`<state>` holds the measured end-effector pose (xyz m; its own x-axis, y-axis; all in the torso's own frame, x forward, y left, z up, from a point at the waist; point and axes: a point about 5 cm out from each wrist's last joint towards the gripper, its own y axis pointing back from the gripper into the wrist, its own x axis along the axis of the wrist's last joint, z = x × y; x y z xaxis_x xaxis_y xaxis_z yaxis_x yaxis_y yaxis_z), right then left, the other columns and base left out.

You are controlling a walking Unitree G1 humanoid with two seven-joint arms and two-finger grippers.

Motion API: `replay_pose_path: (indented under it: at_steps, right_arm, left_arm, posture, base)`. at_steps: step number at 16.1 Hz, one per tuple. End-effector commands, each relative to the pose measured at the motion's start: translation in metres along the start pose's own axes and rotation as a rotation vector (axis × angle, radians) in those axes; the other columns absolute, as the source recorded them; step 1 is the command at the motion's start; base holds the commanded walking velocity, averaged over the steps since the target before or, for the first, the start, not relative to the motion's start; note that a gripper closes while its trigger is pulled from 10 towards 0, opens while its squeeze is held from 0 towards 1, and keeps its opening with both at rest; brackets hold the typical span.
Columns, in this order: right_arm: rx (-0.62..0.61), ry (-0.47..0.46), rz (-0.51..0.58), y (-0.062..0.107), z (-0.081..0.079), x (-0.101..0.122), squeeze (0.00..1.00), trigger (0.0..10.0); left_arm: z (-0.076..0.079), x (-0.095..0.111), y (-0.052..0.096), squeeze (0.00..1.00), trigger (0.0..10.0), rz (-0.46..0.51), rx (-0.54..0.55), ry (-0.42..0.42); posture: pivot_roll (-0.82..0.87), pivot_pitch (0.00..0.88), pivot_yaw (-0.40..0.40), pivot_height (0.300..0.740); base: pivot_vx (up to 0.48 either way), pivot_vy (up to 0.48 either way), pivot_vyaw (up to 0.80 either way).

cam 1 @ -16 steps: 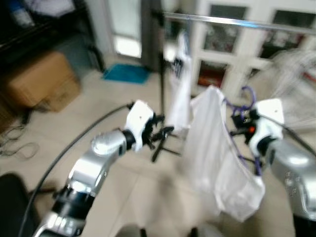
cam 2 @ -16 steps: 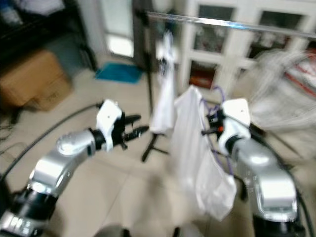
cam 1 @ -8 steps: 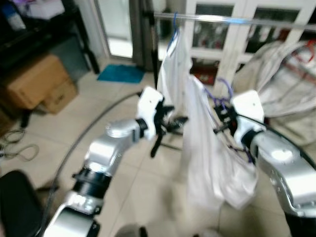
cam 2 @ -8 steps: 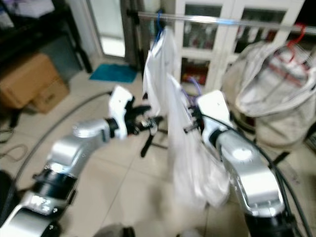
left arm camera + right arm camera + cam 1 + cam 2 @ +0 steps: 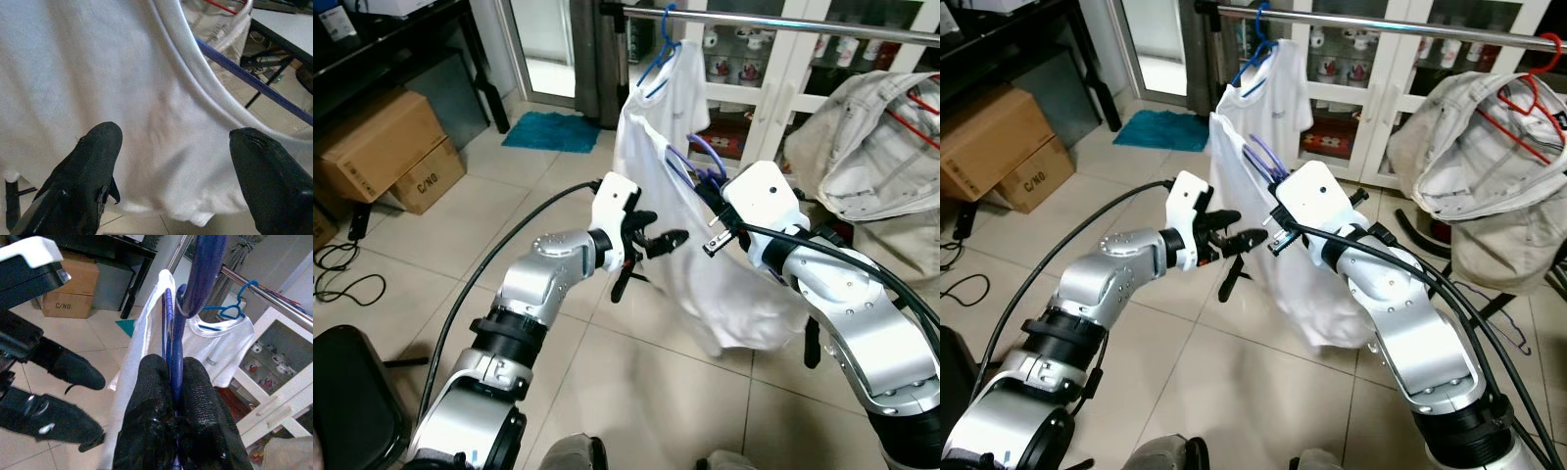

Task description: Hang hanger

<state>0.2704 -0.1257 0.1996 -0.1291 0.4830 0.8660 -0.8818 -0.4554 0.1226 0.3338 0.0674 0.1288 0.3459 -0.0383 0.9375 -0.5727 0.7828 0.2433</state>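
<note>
My right gripper [image 5: 172, 367] is shut on the neck of a purple hanger [image 5: 690, 160]. A white T-shirt [image 5: 705, 274] drapes from that hanger at chest height, below the metal rail [image 5: 783, 22]. My left gripper [image 5: 656, 230] is open beside the shirt's left edge. In the left wrist view its two fingertips [image 5: 100, 142] stand wide apart with the shirt cloth just beyond them. A blue hanger [image 5: 658, 54] carrying another white T-shirt [image 5: 683, 108] hangs on the rail behind.
A red hanger [image 5: 1526, 98] holds a beige jacket [image 5: 867, 147] on the rail at the right. White glass-door cabinets stand behind. Cardboard boxes [image 5: 382, 147] and a dark shelf are at the left, with a blue mat [image 5: 553, 132] beyond. A black chair [image 5: 342, 401] is at lower left.
The camera has swung and the blur is gone. The hanger with its shirt now sits closer to my left gripper, and my right gripper stays shut on it.
</note>
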Motion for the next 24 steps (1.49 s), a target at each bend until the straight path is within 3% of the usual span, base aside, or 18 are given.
replay_pose_path:
  at_steps: [1,5,7,8,9,10,24]
  right_arm:
    - [0.006,0.043,0.061,0.0,-0.001,0.013,0.0,0.0]
    - [0.025,0.051,0.057,-0.002,-0.005,0.013,0.0,0.0]
    - [0.031,0.053,0.051,-0.003,-0.006,0.012,0.0,0.0]
    - [0.033,0.053,0.053,-0.004,-0.006,0.012,0.0,0.0]
    - [0.032,0.052,0.058,-0.004,-0.006,0.014,0.0,0.0]
    - [0.032,0.051,0.06,-0.004,-0.006,0.015,0.0,0.0]
    - [0.037,0.056,0.043,-0.006,-0.005,0.012,0.0,0.0]
  left_arm:
    - [-0.003,0.008,-0.002,0.0,10.0,0.036,-0.005,-0.004]
    - [0.004,0.022,-0.005,0.0,10.0,0.149,-0.121,0.014]
    - [0.003,0.021,-0.008,0.0,10.0,0.124,-0.096,0.001]
    - [-0.007,0.017,-0.01,0.0,8.4,0.085,-0.002,0.001]
    - [-0.017,0.014,-0.01,0.0,3.0,0.065,0.093,0.024]
    - [-0.02,0.014,-0.009,0.0,0.0,0.066,0.116,0.035]
    - [-0.02,0.016,-0.012,0.0,0.0,0.111,0.089,0.046]
  posture:
    - [-0.11,0.0,0.064,0.74]
    - [-0.11,0.0,0.068,0.74]
    - [-0.11,0.0,0.07,0.74]
    - [-0.11,0.0,0.073,0.74]
    - [-0.11,0.0,0.074,0.74]
    - [-0.11,0.0,0.075,0.74]
    - [-0.11,0.0,0.072,0.74]
  base:
    - [0.0,0.0,0.0]
    - [0.0,0.0,0.0]
    - [0.0,0.0,0.0]
    - [0.0,0.0,0.0]
    - [0.0,0.0,0.0]
    - [0.0,0.0,0.0]
    - [0.0,0.0,0.0]
